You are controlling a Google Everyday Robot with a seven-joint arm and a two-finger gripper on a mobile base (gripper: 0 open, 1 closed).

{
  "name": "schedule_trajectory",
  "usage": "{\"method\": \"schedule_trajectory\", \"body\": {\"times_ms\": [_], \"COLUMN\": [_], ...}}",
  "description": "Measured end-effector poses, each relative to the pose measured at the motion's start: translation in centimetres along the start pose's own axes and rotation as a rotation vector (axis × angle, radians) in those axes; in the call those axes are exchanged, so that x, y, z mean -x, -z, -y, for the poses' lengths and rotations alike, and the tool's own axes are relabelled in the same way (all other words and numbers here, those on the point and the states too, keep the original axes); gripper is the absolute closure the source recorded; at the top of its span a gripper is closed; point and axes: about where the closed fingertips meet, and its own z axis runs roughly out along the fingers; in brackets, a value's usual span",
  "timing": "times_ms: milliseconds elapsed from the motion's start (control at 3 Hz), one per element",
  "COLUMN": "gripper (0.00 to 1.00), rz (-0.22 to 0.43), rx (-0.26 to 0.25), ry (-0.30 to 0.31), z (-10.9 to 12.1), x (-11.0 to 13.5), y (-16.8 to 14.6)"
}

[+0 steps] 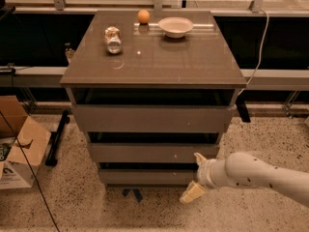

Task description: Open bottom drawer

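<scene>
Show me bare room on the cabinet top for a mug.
Bare: the front half of the brown cabinet top, and right of the white bowl. Crowded: back row with crushed silver can and orange ball. The open cream gripper is down by the bottom drawer.

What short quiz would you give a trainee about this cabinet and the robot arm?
1. True or false: the gripper rests on the cabinet top.
2. Which fruit sits beside the white bowl? A) orange B) banana C) apple
3. Fill in: the open gripper is at the right end of the ___ drawer front.
Key: 1 false; it is low, by the bottom drawer. 2 A. 3 bottom.
</scene>
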Motion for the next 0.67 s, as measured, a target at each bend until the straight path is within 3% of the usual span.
{"method": "schedule_trajectory", "body": {"times_ms": [667], "gripper": [0.00], "rz": [-0.015], "rx": [-0.037], "ry": [-0.020], "z": [0.2], "x": [-2.4], "y": [-2.8]}}
